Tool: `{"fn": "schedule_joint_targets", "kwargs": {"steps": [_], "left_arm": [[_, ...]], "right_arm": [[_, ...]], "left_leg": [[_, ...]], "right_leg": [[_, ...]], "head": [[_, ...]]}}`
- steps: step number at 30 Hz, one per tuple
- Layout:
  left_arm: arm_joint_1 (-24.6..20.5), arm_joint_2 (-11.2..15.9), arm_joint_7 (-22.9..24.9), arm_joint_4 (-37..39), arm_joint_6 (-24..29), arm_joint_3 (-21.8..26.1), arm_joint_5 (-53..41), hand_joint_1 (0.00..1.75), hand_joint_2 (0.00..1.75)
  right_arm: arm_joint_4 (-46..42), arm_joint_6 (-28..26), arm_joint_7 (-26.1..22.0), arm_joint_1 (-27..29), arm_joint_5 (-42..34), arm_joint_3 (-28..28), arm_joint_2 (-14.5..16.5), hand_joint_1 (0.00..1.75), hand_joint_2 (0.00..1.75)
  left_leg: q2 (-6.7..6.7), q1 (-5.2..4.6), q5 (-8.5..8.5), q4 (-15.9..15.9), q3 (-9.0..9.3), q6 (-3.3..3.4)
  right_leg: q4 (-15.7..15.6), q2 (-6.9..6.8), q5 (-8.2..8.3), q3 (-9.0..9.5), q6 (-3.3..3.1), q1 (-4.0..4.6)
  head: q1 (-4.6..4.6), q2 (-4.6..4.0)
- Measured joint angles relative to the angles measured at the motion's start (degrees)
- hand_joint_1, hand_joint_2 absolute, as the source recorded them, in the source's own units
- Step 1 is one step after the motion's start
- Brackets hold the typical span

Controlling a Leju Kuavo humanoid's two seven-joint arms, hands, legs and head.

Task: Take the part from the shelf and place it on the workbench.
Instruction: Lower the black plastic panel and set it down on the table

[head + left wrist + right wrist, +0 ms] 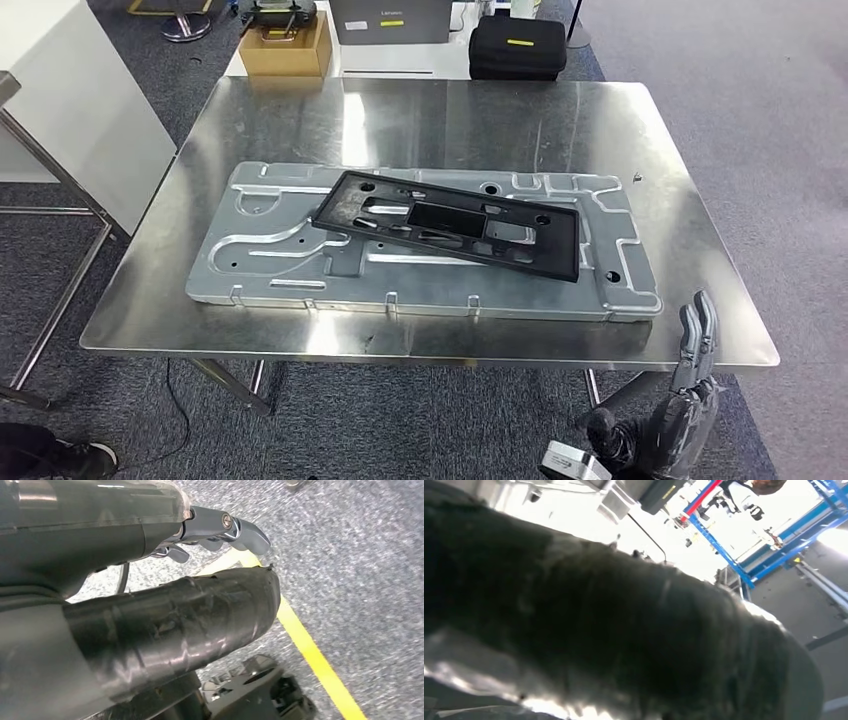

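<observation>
Part [450, 222] already on workbench [690, 330] | our right hand [692, 345] empty, fingers straight — part well beyond fingertips | left hand [220, 527] holding nothing — placement looks done

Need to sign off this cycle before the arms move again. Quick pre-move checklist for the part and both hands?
1. Black part on the workbench: ok, it lies flat on the silver stamped plate.
2. Part seated square on the plate: not ok, it sits skewed across it.
3. Right hand free of the part: ok, it is off the near right table corner, fingers up, holding nothing.
4. Left hand empty: ok, fingers hang over grey carpet and a yellow floor line, nothing in them.
5. Plate fully supported: ok, all of it lies within the table edges.
6. Right hand clear of the table edge: cannot tell.
</observation>
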Motion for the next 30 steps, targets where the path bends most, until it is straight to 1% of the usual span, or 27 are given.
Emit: {"fn": "schedule_joint_targets", "kwargs": {"steps": [1, 3, 4, 5, 6, 7, 8, 9, 10, 12, 13, 14, 15, 16, 17, 18, 19, 20, 21, 22, 23, 24, 25, 27, 28, 29, 30], "left_arm": [[0.0, 0.0, 0.0, 0.01, 0.05, 0.02, 0.01, 0.0, 0.0], [-0.02, 0.01, 0.01, 0.01, 0.18, 0.05, 0.01, 0.0, 0.0], [-0.02, 0.02, 0.03, 0.02, 0.25, 0.06, 0.01, 0.0, 0.0], [-0.03, 0.02, 0.05, 0.02, 0.32, 0.08, 0.0, 0.0, 0.0], [-0.03, 0.03, 0.08, 0.02, 0.36, 0.1, -0.01, 0.0, 0.0], [0.02, 0.04, 0.09, 0.02, 0.38, 0.14, -0.01, 0.0, 0.0], [0.05, 0.04, 0.11, 0.02, 0.39, 0.19, 0.01, 0.0, 0.0], [0.1, 0.05, 0.12, 0.02, 0.4, 0.22, 0.03, 0.0, 0.0], [0.15, 0.07, 0.13, 0.02, 0.41, 0.27, 0.08, 0.0, 0.0], [0.15, 0.07, 0.13, 0.02, 0.43, 0.37, 0.25, 0.0, 0.0], [0.15, 0.07, 0.13, 0.02, 0.43, 0.44, 0.33, 0.0, 0.0], [0.14, 0.07, 0.13, 0.02, 0.43, 0.52, 0.41, 0.0, 0.0], [0.14, 0.07, 0.13, 0.02, 0.43, 0.61, 0.46, 0.0, 0.0], [0.15, 0.07, 0.13, 0.02, 0.44, 0.7, 0.51, 0.0, 0.0], [0.12, 0.07, 0.13, 0.02, 0.46, 0.79, 0.55, 0.0, 0.0], [0.06, 0.07, 0.13, 0.02, 0.47, 0.88, 0.57, 0.0, 0.0], [-0.01, 0.08, 0.13, 0.02, 0.49, 0.97, 0.6, 0.0, 0.0], [-0.06, 0.08, 0.13, 0.02, 0.5, 1.06, 0.64, 0.0, 0.0], [-0.09, 0.09, 0.13, 0.01, 0.51, 1.13, 0.68, 0.0, 0.0], [-0.06, 0.09, 0.13, 0.01, 0.51, 1.19, 0.73, 0.0, 0.0], [-0.03, 0.08, 0.14, 0.02, 0.51, 1.22, 0.76, 0.0, 0.0], [-0.01, 0.08, 0.16, 0.02, 0.51, 1.25, 0.76, 0.0, 0.0], [0.01, 0.08, 0.18, 0.02, 0.51, 1.27, 0.76, 0.0, 0.0], [0.0, 0.09, 0.2, 0.02, 0.51, 1.29, 0.77, 0.0, 0.0], [0.01, 0.09, 0.2, 0.02, 0.51, 1.29, 0.82, 0.0, 0.0], [0.03, 0.09, 0.2, 0.02, 0.51, 1.31, 0.87, 0.0, 0.0], [0.05, 0.1, 0.2, 0.02, 0.51, 1.33, 0.91, 0.0, 0.0]], "right_arm": [[0.05, 0.0, -0.1, 0.02, -0.26, -0.02, 0.01, 0.0, 0.0], [0.07, 0.0, -0.28, 0.04, -0.69, -0.03, 0.1, 0.0, 0.0], [0.05, 0.0, -0.39, 0.09, -0.97, -0.04, 0.21, 0.0, 0.0], [0.03, 0.0, -0.49, 0.15, -1.32, -0.06, 0.33, 0.0, 0.0], [0.02, 0.0, -0.63, 0.25, -1.77, -0.08, 0.45, 0.0, 0.0], [0.02, 0.0, -0.78, 0.34, -2.25, -0.1, 0.58, 0.0, 0.0], [0.03, 0.0, -0.94, 0.39, -2.77, -0.13, 0.7, 0.0, 0.0], [0.04, 0.0, -1.12, 0.47, -3.29, -0.15, 0.86, 0.0, 0.0], [0.04, 0.01, -1.28, 0.55, -3.78, -0.18, 1.03, 0.0, 0.0], [0.04, 0.02, -1.58, 0.79, -4.62, -0.21, 1.31, 0.0, 0.0], [0.04, 0.03, -1.69, 0.96, -4.98, -0.23, 1.38, 0.0, 0.0], [0.03, 0.04, -1.79, 1.15, -5.33, -0.25, 1.42, 0.0, 0.0], [0.03, 0.04, -1.9, 1.37, -5.65, -0.27, 1.46, 0.0, 0.0], [0.03, 0.04, -2.04, 1.6, -5.96, -0.29, 1.52, 0.0, 0.0], [0.01, 0.04, -2.2, 1.83, -6.22, -0.32, 1.62, 0.0, 0.0], [-0.02, 0.03, -2.33, 2.06, -6.41, -0.36, 1.73, 0.0, 0.0], [-0.07, 0.03, -2.42, 2.28, -6.55, -0.4, 1.84, 0.0, 0.0], [-0.12, 0.02, -2.48, 2.49, -6.67, -0.45, 1.94, 0.0, 0.0], [-0.16, 0.02, -2.51, 2.69, -6.81, -0.51, 2.06, 0.0, 0.0], [-0.2, 0.02, -2.55, 2.88, -6.93, -0.58, 2.17, 0.0, 0.0], [-0.22, 0.02, -2.57, 3.1, -7.06, -0.69, 2.26, 0.0, 0.0], [-0.23, 0.02, -2.58, 3.33, -7.18, -0.81, 2.34, 0.0, 0.0], [-0.23, 0.02, -2.58, 3.56, -7.25, -0.92, 2.37, 0.0, 0.0], [-0.23, 0.02, -2.58, 3.91, -7.37, -1.03, 2.39, 0.0, 0.0], [-0.23, 0.02, -2.58, 4.08, -7.39, -1.05, 2.39, 0.0, 0.0], [-0.23, 0.02, -2.6, 4.27, -7.42, -1.08, 2.4, 0.0, 0.0], [-0.23, 0.02, -2.62, 4.46, -7.44, -1.09, 2.41, 0.0, 0.0]], "left_leg": [[0.0, 0.01, 0.22, 0.35, -0.64, -0.14], [-0.05, -0.01, 0.55, 1.1, -1.61, -0.55], [-0.1, -0.05, 0.74, 1.34, -1.84, -0.85], [-0.14, -0.08, 0.98, 1.49, -1.99, -1.2], [-0.18, -0.08, 1.3, 1.47, -2.08, -1.59], [-0.24, -0.07, 1.57, 1.47, -2.21, -1.96], [-0.31, 0.01, 1.32, 1.72, -2.5, -2.29], [-0.37, 0.08, 0.16, 2.55, -2.99, -2.56], [-0.42, 0.13, -2.06, 4.4, -3.71, -2.78], [-0.42, 0.24, -7.72, 10.56, -5.39, -3.05], [-0.42, 0.26, -9.52, 13.7, -5.89, -3.11], [-0.42, 0.26, -9.94, 15.74, -5.8, -3.11], [-0.42, 0.25, -9.05, 16.11, -4.88, -3.03], [-0.42, 0.23, -7.4, 14.63, -3.07, -2.87], [-0.43, 0.2, -5.85, 11.38, -0.27, -2.65], [-0.44, 0.08, -5.22, 6.99, 2.99, -2.4], [-0.46, -0.05, -5.33, 2.89, 5.8, -2.14], [-0.48, -0.22, -5.78, -0.16, 7.73, -1.9], [-0.5, -0.41, -6.17, -1.77, 8.52, -1.64], [-0.5, -0.48, -5.86, -2.21, 8.43, -1.33], [-0.35, -0.44, -5.19, -2.33, 8.03, -0.96], [-0.18, -0.37, -4.46, -2.48, 7.51, -0.51], [0.01, -0.27, -3.64, -2.67, 6.85, -0.03], [0.27, -0.29, -2.21, -2.71, 5.21, 0.59], [0.35, -0.34, -1.52, -2.61, 4.32, 0.67], [0.41, -0.37, -0.84, -2.46, 3.35, 0.61], [0.45, -0.39, -0.21, -2.22, 2.31, 0.51]], "right_leg": [[-2.88, -0.01, 1.34, 2.34, 0.01, -0.08], [-10.55, 0.05, 3.09, 7.47, -0.18, -0.11], [-12.92, 0.13, 3.49, 8.92, -0.4, 0.01], [-14.04, 0.2, 3.5, 9.42, -0.67, 0.17], [-14.01, 0.25, 3.87, 9.26, -1.02, 0.41], [-14.19, 0.23, 4.18, 8.94, -1.43, 0.34], [-14.38, 0.14, 4.57, 8.57, -1.88, 0.29], [-14.49, 0.04, 5.11, 8.03, -2.39, 0.22], [-14.62, -0.06, 5.73, 7.36, -2.85, 0.13], [-14.61, -0.18, 6.91, 5.81, -3.32, 0.31], [-14.58, -0.24, 7.53, 4.97, -3.39, 0.43], [-14.54, -0.31, 8.15, 4.13, -3.4, 0.53], [-14.49, -0.37, 8.78, 3.28, -3.38, 0.62], [-14.42, -0.41, 9.4, 2.46, -3.32, 0.67], [-14.33, -0.41, 10.04, 1.73, -3.23, 0.7], [-14.23, -0.39, 10.62, 1.15, -3.06, 0.76], [-14.19, -0.4, 11.16, 0.78, -2.82, 0.79], [-14.25, -0.43, 11.69, 0.65, -2.53, 0.78], [-14.41, -0.49, 12.24, 0.64, -2.21, 0.75], [-14.68, -0.54, 12.85, 0.66, -1.88, 0.69], [-14.71, -0.49, 12.95, 0.55, -1.58, 0.61], [-14.2, -0.41, 12.01, 0.2, -1.33, 0.55], [-12.77, -0.31, 9.93, -0.36, -1.13, 0.5], [-6.84, -0.21, 3.65, -1.76, -0.78, 0.31], [-3.24, -0.21, 1.53, -2.23, -0.58, 0.22], [-0.36, -0.21, 0.89, -2.27, -0.38, 0.11], [1.11, -0.21, 1.71, -1.67, -0.21, -0.02]], "head": [[0.0, 0.0], [-0.02, 0.0], [-0.01, 0.0], [-0.02, 0.0], [-0.02, 0.0], [-0.01, 0.0], [-0.02, 0.0], [-0.08, 0.0], [-0.14, 0.0], [-0.26, 0.0], [-0.27, 0.0], [-0.27, 0.0], [-0.27, 0.0], [-0.27, 0.0], [-0.28, 0.0], [-0.28, 0.0], [-0.27, 0.0], [-0.25, 0.0], [-0.28, 0.0], [-0.28, 0.0], [-0.33, 0.0], [-0.34, 0.0], [-0.29, 0.0], [-0.21, 0.0], [-0.2, 0.0], [-0.19, 0.0], [-0.21, 0.0]]}}
